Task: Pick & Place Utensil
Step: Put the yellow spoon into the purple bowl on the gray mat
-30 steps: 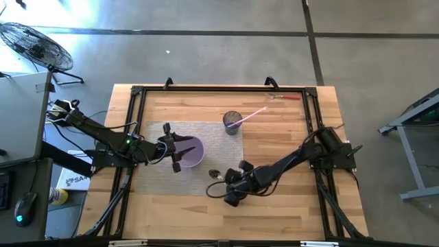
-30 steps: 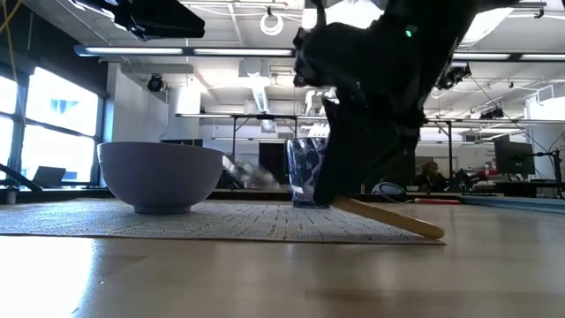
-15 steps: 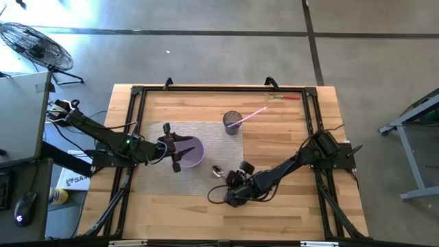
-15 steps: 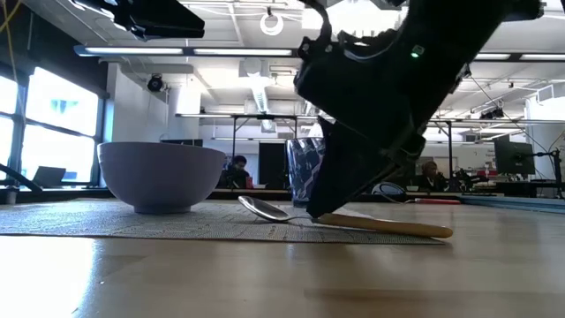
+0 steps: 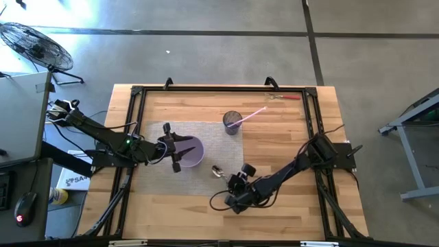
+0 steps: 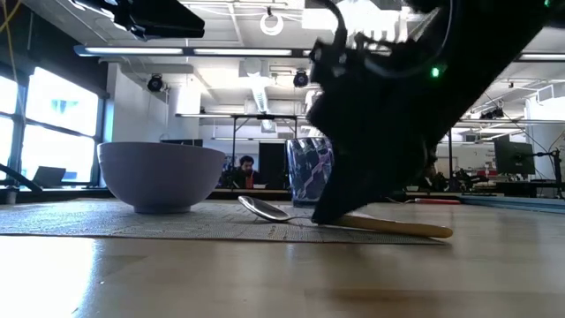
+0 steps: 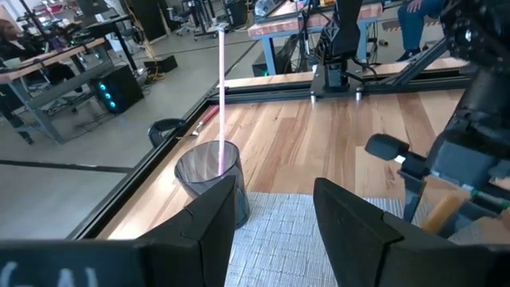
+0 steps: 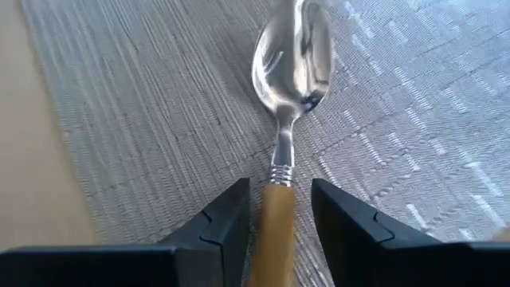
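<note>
Straddling spoon: right gripper

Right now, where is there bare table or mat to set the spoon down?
Free: bare wood along the near edge of the table and right of the mesh cup. Crowded: the placemat, holding the bowl under the left gripper, the spoon and the right gripper.

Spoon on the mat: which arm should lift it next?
Right. The right hand already straddles the spoon handle, fingers open either side of it. The left hand hovers at the purple bowl, farther from it.
</note>
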